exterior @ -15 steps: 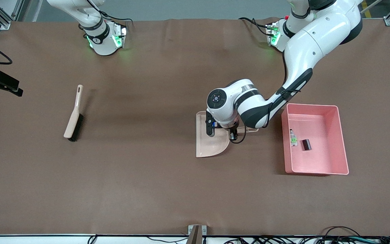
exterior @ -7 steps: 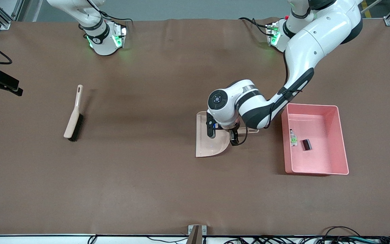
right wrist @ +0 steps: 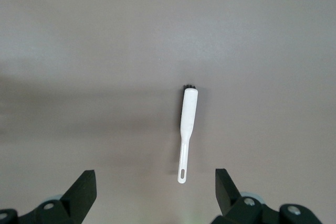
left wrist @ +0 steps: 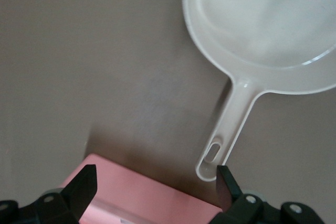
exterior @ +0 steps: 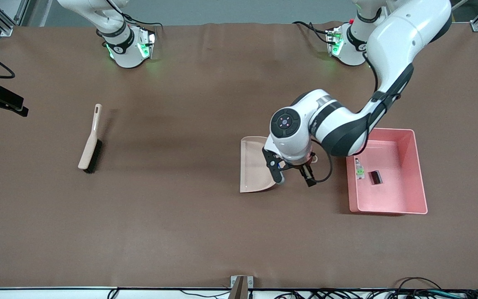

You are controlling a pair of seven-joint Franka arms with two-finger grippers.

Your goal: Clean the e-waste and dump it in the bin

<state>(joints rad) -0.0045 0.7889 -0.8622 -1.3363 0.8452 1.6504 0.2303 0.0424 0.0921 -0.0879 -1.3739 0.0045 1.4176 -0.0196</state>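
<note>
Hovering over the dustpan point(exterior: 254, 166) handle, the left gripper point(exterior: 293, 176) gapes wide, holding nothing; the right gripper point(right wrist: 155, 190), also wide open and empty, waits above the brush point(right wrist: 187, 129). Both e-waste point(exterior: 367, 172) parts lie in the bin point(exterior: 417, 174).

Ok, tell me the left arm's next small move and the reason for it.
Probably lift the left gripper up and back toward its base. Its jaws are open over the dustpan, which lies flat beside the bin with nothing in it. Both e-waste pieces sit in the bin. The right gripper waits open above the brush.
</note>
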